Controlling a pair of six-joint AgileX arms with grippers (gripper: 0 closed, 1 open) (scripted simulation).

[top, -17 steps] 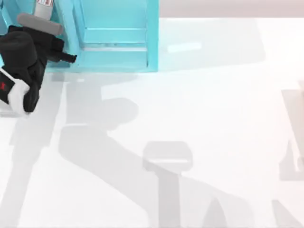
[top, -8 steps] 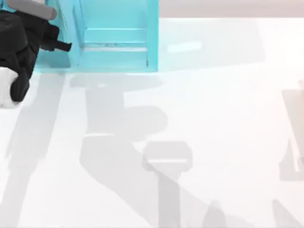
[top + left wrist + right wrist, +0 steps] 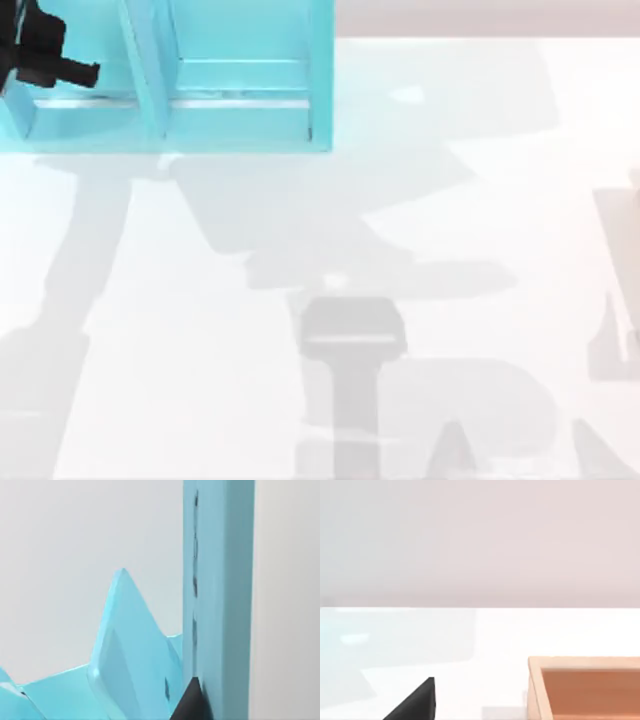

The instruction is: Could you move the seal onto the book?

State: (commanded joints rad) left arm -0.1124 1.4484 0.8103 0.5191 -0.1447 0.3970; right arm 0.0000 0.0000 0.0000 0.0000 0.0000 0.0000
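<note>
The seal and the book are both out of view. My left gripper (image 3: 48,52) is a black shape at the far left corner of the top view, over the teal shelf unit (image 3: 240,110). In the left wrist view a black part of that gripper (image 3: 189,704) lies against an upright teal panel of the shelf unit (image 3: 220,600). In the right wrist view a black part of my right gripper (image 3: 417,703) hangs over the white table.
The teal shelf unit stands along the far left edge of the table, its compartments open toward the table's middle. A shallow light wooden box (image 3: 585,687) with an orange-brown inside sits on the table ahead of my right gripper. Grey arm shadows cross the white tabletop (image 3: 480,200).
My left arm has pulled back toward the far left corner and has mostly left the top view. Its shadow has spread rightward across the table.
</note>
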